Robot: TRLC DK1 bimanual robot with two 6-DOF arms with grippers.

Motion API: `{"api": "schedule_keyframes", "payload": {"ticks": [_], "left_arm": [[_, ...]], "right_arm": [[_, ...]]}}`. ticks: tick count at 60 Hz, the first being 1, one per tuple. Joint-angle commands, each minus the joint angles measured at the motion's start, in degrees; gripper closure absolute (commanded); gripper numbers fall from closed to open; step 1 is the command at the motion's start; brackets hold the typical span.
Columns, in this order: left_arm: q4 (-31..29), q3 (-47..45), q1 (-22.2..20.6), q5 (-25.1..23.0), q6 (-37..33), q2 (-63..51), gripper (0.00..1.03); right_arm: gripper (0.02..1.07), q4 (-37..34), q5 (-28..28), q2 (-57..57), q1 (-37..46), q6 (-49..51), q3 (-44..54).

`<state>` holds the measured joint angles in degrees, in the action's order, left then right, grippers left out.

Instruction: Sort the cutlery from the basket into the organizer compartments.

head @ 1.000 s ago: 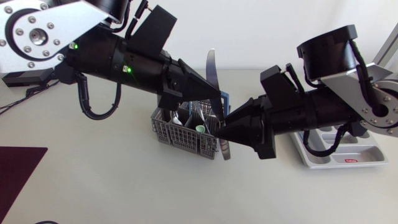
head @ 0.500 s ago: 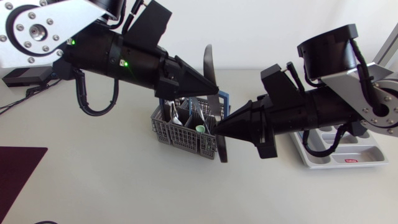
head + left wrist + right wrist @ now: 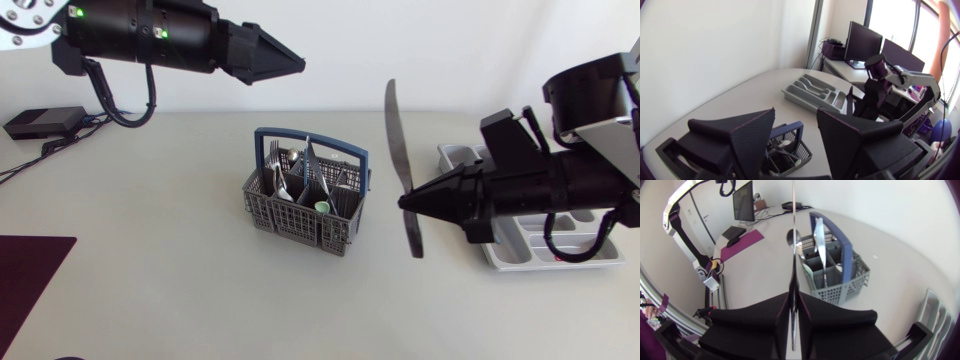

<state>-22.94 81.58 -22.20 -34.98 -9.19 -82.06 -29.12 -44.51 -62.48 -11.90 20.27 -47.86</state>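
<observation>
The right gripper pinched a knife between the basket, which held more cutlery, and the organizer. The left gripper was spread.

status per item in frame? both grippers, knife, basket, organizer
Left gripper: open, nothing between its fingers.
Right gripper: shut on the knife.
Knife: held mid-length, between basket and organizer.
Basket: upright on the table, cutlery standing in it.
Organizer: flat on the table, partly hidden by the right arm.
</observation>
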Motion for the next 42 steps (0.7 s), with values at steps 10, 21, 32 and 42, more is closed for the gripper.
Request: {"api": "schedule_keyframes", "payload": {"ticks": [10, 21, 32, 42], "left_arm": [[-2.02, -5.73, -6.98, 13.98, -12.61, -1.7, 0.43], [-1.06, -9.51, -12.43, 22.59, -17.79, -1.96, 0.44], [-0.88, -9.86, -14.19, 25.58, -19.11, -2.93, 0.44], [-0.79, -9.6, -15.51, 27.42, -19.46, -3.28, 0.44]], "right_arm": [[1.01, -2.43, 0.04, -0.45, 16.47, 8.2, 0.39], [1.01, 0.65, 2.94, -5.46, 27.72, 11.28, -1.8], [1.01, 7.15, 10.5, -13.55, 34.66, 12.16, -4.88], [1.01, 10.93, 15.51, -24.09, 39.59, 12.6, -11.21]]}}
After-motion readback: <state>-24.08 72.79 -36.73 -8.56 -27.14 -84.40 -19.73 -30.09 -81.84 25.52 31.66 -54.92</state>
